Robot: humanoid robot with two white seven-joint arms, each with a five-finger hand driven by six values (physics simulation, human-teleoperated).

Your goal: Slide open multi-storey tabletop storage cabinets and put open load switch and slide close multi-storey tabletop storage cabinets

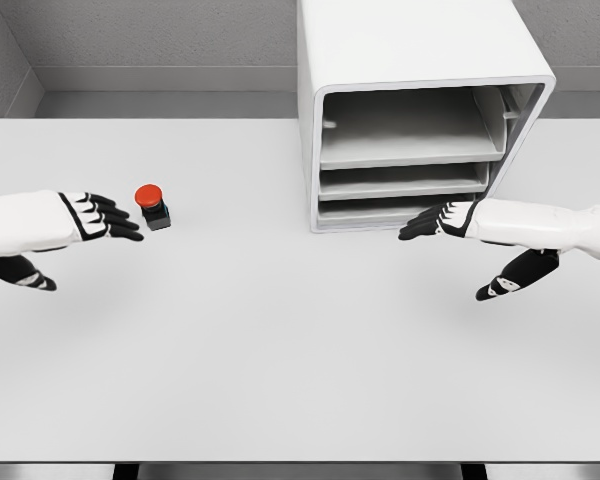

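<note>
A white storage cabinet (420, 60) stands at the back right of the table, its front open onto stacked grey drawers (410, 180). The load switch (153, 205), a small black box with a red round button, sits on the table at the left. My left hand (105, 218) hovers just left of the switch, fingers spread, holding nothing. My right hand (435, 221) floats in front of the cabinet's lowest drawer, fingers extended and open, not touching it.
The white table (280, 340) stretches wide below both hands. Grey walls close in behind the table and at the far left. The table's front edge runs along the bottom of the view.
</note>
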